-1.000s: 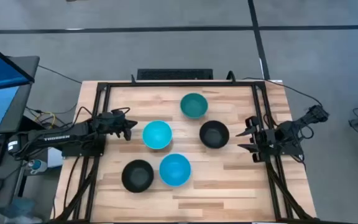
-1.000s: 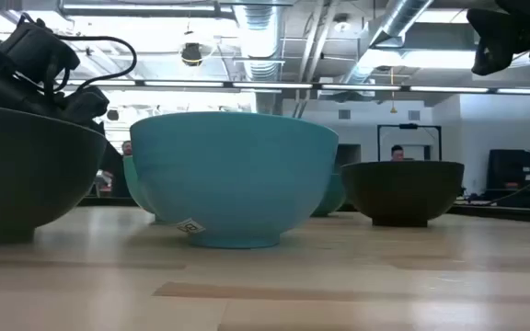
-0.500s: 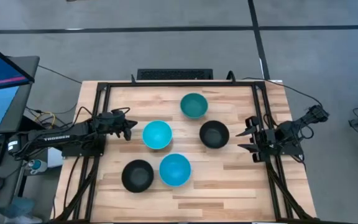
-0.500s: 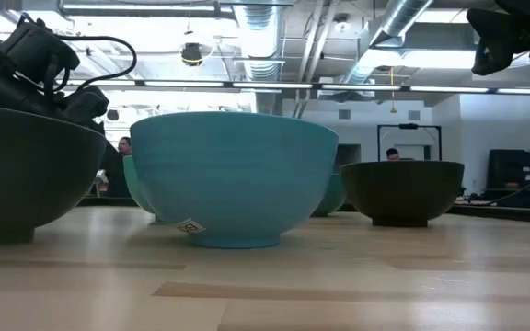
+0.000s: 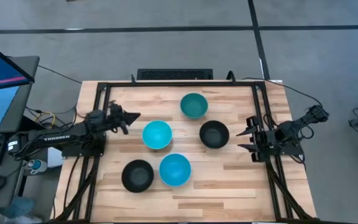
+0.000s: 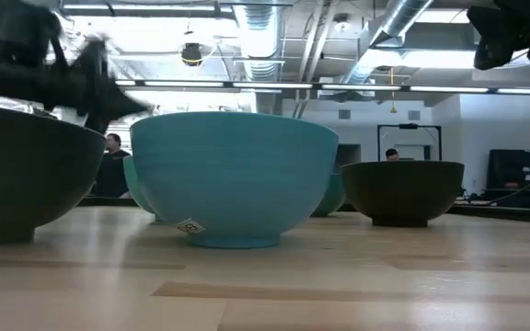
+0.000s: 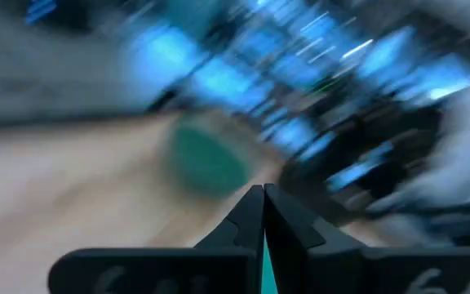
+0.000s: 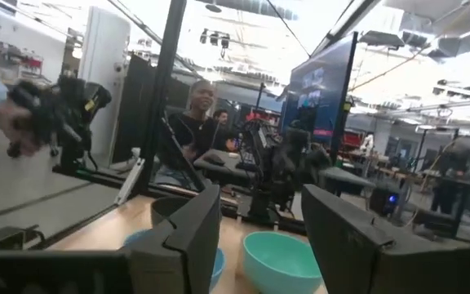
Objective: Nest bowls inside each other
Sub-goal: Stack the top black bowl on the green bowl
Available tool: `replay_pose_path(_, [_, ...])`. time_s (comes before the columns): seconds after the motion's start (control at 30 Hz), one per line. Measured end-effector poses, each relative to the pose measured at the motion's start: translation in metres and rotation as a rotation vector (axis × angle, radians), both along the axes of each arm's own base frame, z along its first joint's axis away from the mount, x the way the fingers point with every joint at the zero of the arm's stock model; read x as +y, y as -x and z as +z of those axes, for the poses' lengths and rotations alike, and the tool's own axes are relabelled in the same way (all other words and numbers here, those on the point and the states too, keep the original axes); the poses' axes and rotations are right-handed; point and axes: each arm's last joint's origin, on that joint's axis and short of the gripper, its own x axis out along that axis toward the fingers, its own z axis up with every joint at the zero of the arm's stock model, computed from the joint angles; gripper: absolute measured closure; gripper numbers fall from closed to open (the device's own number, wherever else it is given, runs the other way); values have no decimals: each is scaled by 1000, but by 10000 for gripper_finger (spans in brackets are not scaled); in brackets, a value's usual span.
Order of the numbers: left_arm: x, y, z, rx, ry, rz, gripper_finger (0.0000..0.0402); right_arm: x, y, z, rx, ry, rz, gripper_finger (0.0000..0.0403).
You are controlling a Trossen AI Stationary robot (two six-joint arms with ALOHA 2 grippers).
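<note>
Five bowls stand upright and apart on their bases on the wooden table. They are a teal-green bowl (image 5: 193,105) at the far middle, a cyan bowl (image 5: 157,134), a black bowl (image 5: 214,134), a second cyan bowl (image 5: 174,169) and a second black bowl (image 5: 137,175) near the front. My left gripper (image 5: 132,116) is shut and empty, above the table to the left of the first cyan bowl. In the left wrist view its fingertips (image 7: 262,204) meet. My right gripper (image 5: 244,140) is open and empty, to the right of the black bowl. Its fingers stand wide apart in the right wrist view (image 8: 259,237).
Black frame rails (image 5: 263,118) run along the table's left, right and far sides. A monitor (image 5: 2,81) and a keyboard stand off the table's left edge. People show in the room beyond the table (image 8: 190,122). Bare wood (image 5: 229,186) lies at the front right.
My left gripper has risen and turned, moving fast enough to blur. Its tips now point to the right, toward the teal-green bowl. The bowls and my right arm have kept still.
</note>
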Motion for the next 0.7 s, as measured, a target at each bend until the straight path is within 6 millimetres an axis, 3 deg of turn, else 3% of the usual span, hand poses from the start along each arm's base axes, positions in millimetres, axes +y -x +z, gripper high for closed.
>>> replay_pose_path(0.1, [-4, 2, 22, -220, -31, -98, 400, 0, 1, 3, -23, -51, 29, 206])
replay_pose_path(0.17, [-6, 4, 30, -321, 0, -139, 400, -1, 3, 11, -82, -202, 72, 207])
replay_pose_path(0.23, [-8, 6, 35, -390, 42, -175, 400, -3, 7, 20, -146, -423, 141, 206])
replay_pose_path(0.37, [-13, 7, 46, -469, 38, -207, 400, -10, 16, 37, -323, -604, 183, 203])
replay_pose_path(0.43, [-17, 2, 63, -468, -5, -193, 400, -15, 21, 43, -398, -700, 170, 201])
replay_pose_path(0.53, [-24, -13, 96, -298, -79, -209, 400, -18, 17, 48, -310, -757, 50, 196])
replay_pose_path(0.7, [-37, -43, 134, 254, -135, -326, 400, -14, 7, 55, 50, -628, -63, 193])
